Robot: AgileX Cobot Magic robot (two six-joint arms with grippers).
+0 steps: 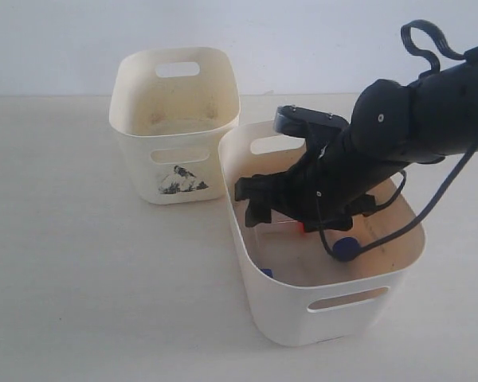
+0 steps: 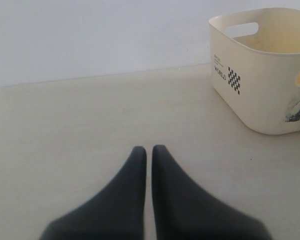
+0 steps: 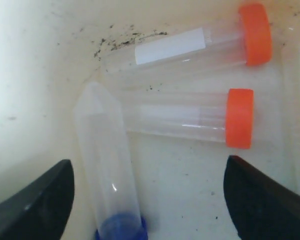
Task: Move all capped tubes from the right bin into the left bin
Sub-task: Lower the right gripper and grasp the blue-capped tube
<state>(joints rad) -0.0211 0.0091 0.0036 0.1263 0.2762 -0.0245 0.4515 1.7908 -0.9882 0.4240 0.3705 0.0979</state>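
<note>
Right wrist view shows us the right gripper [image 3: 149, 161] spread wide and holding nothing, low inside the right bin [image 1: 327, 318]. At least four tubes lie on the bin's speckled floor. One blue tube [image 3: 107, 165] lies between the fingers, nearer one of them. The labelled orange tube [image 3: 190, 50] and the plain orange tube [image 3: 185, 117] lie side by side beyond it. The left gripper [image 2: 149, 150] sits over the worktop [image 2: 90, 115], nearly closed and empty, near the left bin [image 2: 255, 90].
</note>
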